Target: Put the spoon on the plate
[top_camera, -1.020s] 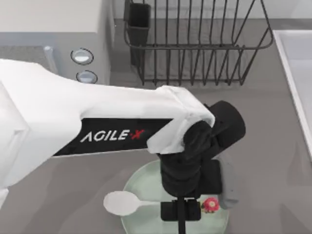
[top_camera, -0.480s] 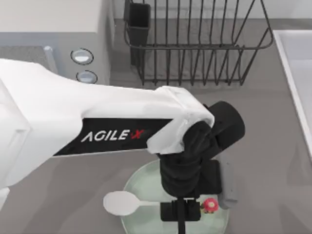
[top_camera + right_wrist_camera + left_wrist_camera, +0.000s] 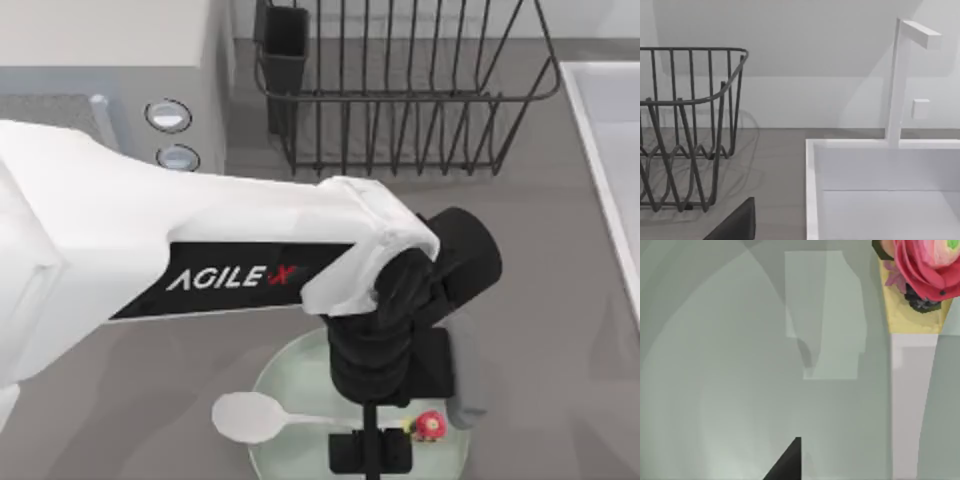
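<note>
The left arm, white with black AgileX lettering, reaches from the top view's left across the grey worktop point(image 3: 560, 330) to the near centre. Its black left gripper point(image 3: 370, 452) points straight down over the large round pale mint-green glossy plate point(image 3: 290, 375), which lies at the near edge of the top view.

The small white spoon point(image 3: 250, 417) lies flat across the plate. Its oval bowl overhangs the plate's left rim, and its thin handle runs to the right, passing beneath the gripper. The handle ends in a red round ornament point(image 3: 430, 424) with a yellow bit, which rests over the plate's right portion, just beside the gripper.

In the left wrist view, the plate surface point(image 3: 730, 390) lies close below the camera. The spoon handle point(image 3: 910, 405) runs along it as a white strip, and the red ornament point(image 3: 925, 267) sits at its end on a yellow base. Whether the left fingers are spread or pinching the handle cannot be told: the wrist hides them from above, and the wrist view shows no more than a dark finger edge point(image 3: 787, 465).

A dark wire dish rack point(image 3: 400, 90) stands at the far side of the worktop. A white appliance with two round knobs point(image 3: 168, 115) stands to its left. A white sink basin point(image 3: 610, 150) occupies the right edge.

The right wrist view looks across at the dish rack point(image 3: 685, 125), the sink basin point(image 3: 880, 190) and a white tap point(image 3: 900, 80). A dark edge of the right gripper point(image 3: 737, 225) shows; the state of its fingers cannot be told.
</note>
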`<state>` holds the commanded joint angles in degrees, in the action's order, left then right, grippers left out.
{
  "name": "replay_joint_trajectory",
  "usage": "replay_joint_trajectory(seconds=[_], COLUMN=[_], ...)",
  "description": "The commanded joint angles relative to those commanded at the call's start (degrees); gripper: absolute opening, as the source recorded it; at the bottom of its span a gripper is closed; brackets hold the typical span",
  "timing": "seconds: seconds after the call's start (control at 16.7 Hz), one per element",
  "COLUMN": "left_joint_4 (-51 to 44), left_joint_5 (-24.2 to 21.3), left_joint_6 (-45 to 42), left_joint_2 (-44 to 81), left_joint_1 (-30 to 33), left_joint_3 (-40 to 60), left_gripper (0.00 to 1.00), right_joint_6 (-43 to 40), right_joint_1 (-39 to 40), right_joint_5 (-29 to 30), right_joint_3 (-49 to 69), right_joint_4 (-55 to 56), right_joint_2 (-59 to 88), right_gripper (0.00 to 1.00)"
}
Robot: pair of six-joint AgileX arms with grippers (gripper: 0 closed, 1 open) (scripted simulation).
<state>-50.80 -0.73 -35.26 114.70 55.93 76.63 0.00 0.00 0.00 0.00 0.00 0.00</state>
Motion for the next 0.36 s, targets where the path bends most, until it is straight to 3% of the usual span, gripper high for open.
replay_joint_trajectory(seconds=[0.36], left_joint_4=[0.0], left_joint_5=[0.0], left_joint_6=[0.0], left_joint_2=[0.0], left_joint_1=[0.0], left_joint_3=[0.0], left_gripper=[1.00], right_joint_6=[0.0], right_joint_1=[0.0], right_joint_5=[0.0], right_joint_3=[0.0], right_joint_4=[0.0], right_joint_2=[0.0], right_gripper=[1.00])
